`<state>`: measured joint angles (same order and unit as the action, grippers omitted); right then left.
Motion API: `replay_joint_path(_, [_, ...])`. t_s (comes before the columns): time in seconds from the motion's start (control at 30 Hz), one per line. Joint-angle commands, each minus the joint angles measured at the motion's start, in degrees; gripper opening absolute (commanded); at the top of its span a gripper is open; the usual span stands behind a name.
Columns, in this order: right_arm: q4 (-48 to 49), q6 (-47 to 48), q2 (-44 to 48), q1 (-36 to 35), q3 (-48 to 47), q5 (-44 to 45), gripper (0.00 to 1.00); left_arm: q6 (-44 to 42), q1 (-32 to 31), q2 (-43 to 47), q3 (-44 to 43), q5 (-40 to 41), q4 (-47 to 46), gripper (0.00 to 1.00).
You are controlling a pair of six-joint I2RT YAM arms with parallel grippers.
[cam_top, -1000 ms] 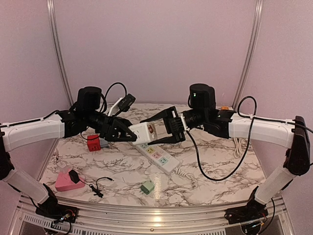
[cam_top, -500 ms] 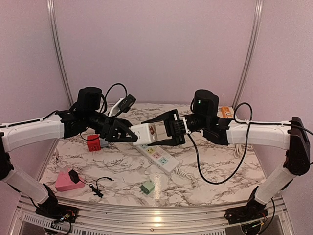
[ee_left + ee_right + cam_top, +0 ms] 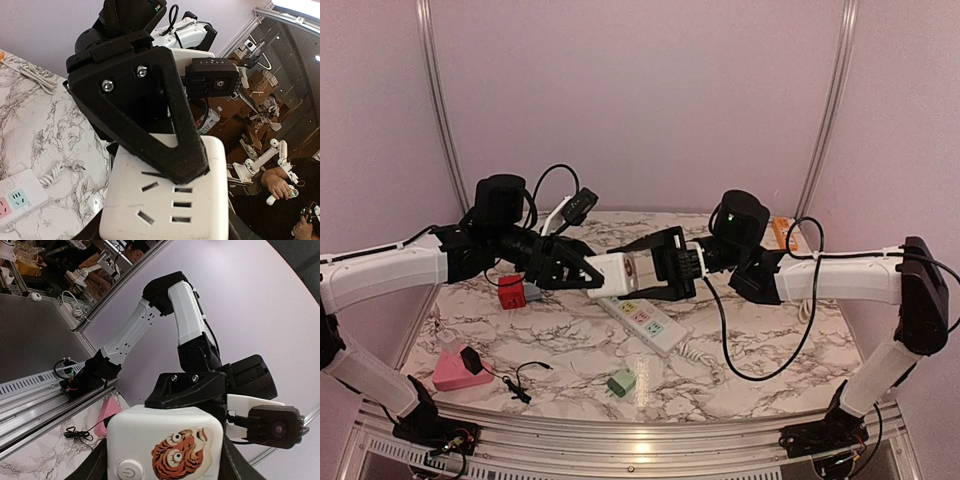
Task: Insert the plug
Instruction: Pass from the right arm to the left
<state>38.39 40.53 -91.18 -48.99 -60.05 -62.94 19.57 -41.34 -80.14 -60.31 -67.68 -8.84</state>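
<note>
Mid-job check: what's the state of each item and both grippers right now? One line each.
White cube socket: lifted off the table, gripped from both sides, visible slots empty.
Left gripper: shut on the white cube socket.
Right gripper: shut on the white cube socket.
Power strip: flat on the table, nothing plugged into the visible sockets.
Green plug: loose on the table, unplugged.
Red adapter: resting on the table, not held.
</note>
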Motion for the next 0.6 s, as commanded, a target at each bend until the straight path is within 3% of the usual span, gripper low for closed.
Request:
replay_joint_path(0.0, [1.5,-2.9,-0.3,-0.1,0.6,1.7,0.27,-0.6,-0.4,2.3,-1.4,-0.6,-3.1,0.31])
replay_joint_path(0.07, [1.7,-4.0,-0.3,-0.1,0.5,2.9,0.29,-0.5,-0.5,2.3,-1.3,-0.3,-3.1,0.16])
replay_joint_path(0.13, [1.7,-7.7,-0.4,-0.1,-0.3,5.8,0.42,-0.5,-0.4,2.6,-1.2,0.7,-3.1,0.05])
replay_joint_path(0.2, [1.7,-15.4,-0.7,-0.1,-1.5,10.6,0.62,-0.6,-0.4,2.9,-1.1,2.0,-3.1,0.02])
replay_joint_path(0.23, [0.5,-17.8,-0.8,-0.1,-2.3,13.1,0.83,-0.8,-0.4,3.2,-1.0,3.2,-3.1,0.00])
replay_joint_path(0.27, [-1.4,-20.0,-0.6,-0.1,-3.1,15.4,0.97,-1.1,-0.3,3.5,-0.7,4.3,-3.1,0.00])
replay_joint_path(0.43, [-11.3,-29.7,1.4,-0.1,-6.5,23.7,0.99,-2.4,0.9,5.7,0.7,10.2,-3.1,0.00])
replay_joint_path(0.57, [-17.1,-37.7,3.9,-0.1,-6.8,25.4,0.99,-5.1,2.7,8.7,3.2,17.2,-3.0,0.00])
